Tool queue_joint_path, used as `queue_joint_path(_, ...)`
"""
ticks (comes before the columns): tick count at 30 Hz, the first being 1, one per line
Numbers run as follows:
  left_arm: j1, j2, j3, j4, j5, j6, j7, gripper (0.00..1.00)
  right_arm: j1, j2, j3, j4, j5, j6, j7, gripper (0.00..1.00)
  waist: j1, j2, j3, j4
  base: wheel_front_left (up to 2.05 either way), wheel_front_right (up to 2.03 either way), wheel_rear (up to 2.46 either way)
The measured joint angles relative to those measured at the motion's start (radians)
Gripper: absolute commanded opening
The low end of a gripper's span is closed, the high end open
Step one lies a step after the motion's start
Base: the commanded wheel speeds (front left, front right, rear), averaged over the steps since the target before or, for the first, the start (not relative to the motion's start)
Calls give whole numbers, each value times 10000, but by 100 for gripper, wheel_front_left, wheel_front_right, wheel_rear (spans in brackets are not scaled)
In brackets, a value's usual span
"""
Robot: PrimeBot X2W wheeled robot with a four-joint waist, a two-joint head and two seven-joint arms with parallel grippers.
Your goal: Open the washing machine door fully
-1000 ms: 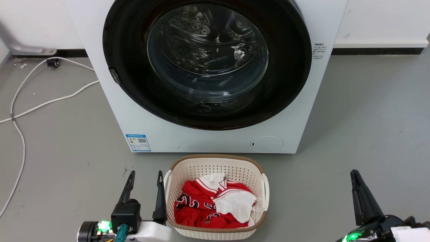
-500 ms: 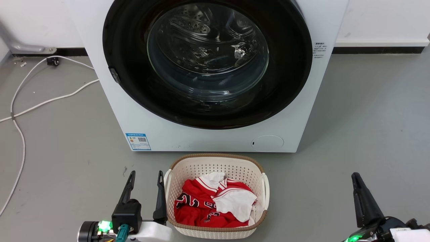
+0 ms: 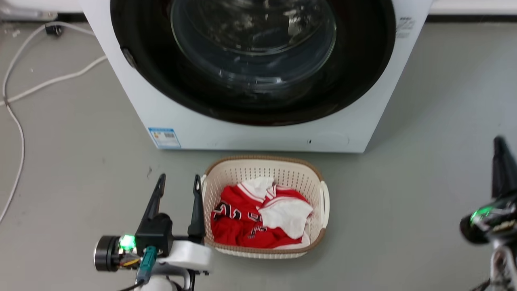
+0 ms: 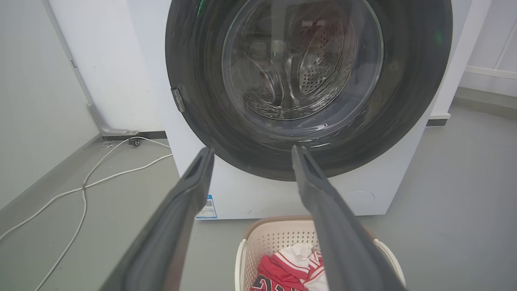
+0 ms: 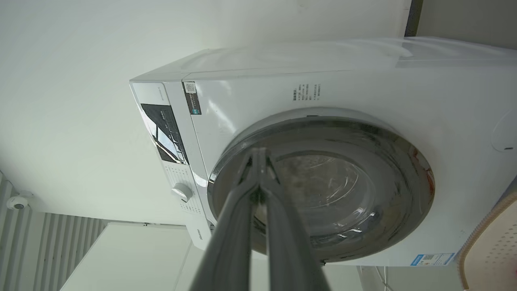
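With the head camera shifting, the right gripper (image 3: 500,149) is swinging out to the right, jaws clenched on nothing. The washing machine door (image 3: 252,48) is sitting shut on the washing machine (image 3: 258,137) at the far side, open floor (image 3: 428,121) lying to its right. A laundry basket (image 3: 262,159) is standing just in front of the machine on the near side, the left gripper (image 3: 179,182) hovering at its left, jaws released.

Grey floor (image 3: 424,121), white wall (image 4: 24,81), white cable (image 4: 84,188) lying across the floor.

washing machine (image 3: 242,137) 1 | door (image 3: 363,81) 1 | basket (image 3: 262,173) 1 | pincers (image 3: 179,180) (image 3: 500,146) 2
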Motion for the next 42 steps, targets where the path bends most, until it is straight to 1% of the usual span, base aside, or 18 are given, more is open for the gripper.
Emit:
queue_joint_path(4,-522,2,2,-153,56,-12,0,100,-1443,-441,-347,779,15,0,347,0,0,0,716,71,0,0,0)
queue_joint_path(9,-1349,4,-105,-224,297,-245,0,100,-3308,-1076,-537,1649,-186,0,573,0,1,0,1712,170,0,0,0)
queue_joint_path(13,-2018,12,-155,-314,332,-347,0,100,-4807,-1605,-412,2336,-548,0,775,0,2,0,2522,288,0,0,0)
queue_joint_path(15,-2307,6,-159,-397,326,-349,0,100,-5504,-1824,-291,2487,-690,0,886,0,2,0,2905,359,0,0,0)
queue_joint_path(20,-2700,8,-96,-639,245,-259,0,100,-7044,-2119,109,3003,-955,0,1239,0,2,0,3719,539,0,0,0)
queue_joint_path(23,-2836,6,-146,-750,205,-219,0,100,-7784,-2403,374,3450,-1143,0,1513,0,2,-1,4084,675,0,0,0)
queue_joint_path(27,-2927,8,-174,-899,115,-153,0,100,-8580,-2635,759,3950,-1452,0,1804,0,2,0,4412,871,0,0,0)
queue_joint_path(34,-3050,6,-244,-991,46,-113,0,100,-9597,-2677,1402,4623,-1772,0,2372,0,1,0,4781,1048,0,0,0)
queue_joint_path(42,-3090,6,-345,-959,-46,0,0,100,-9900,-2686,1839,4857,-1883,-2,3022,0,1,-1,4797,1152,0,0,0)
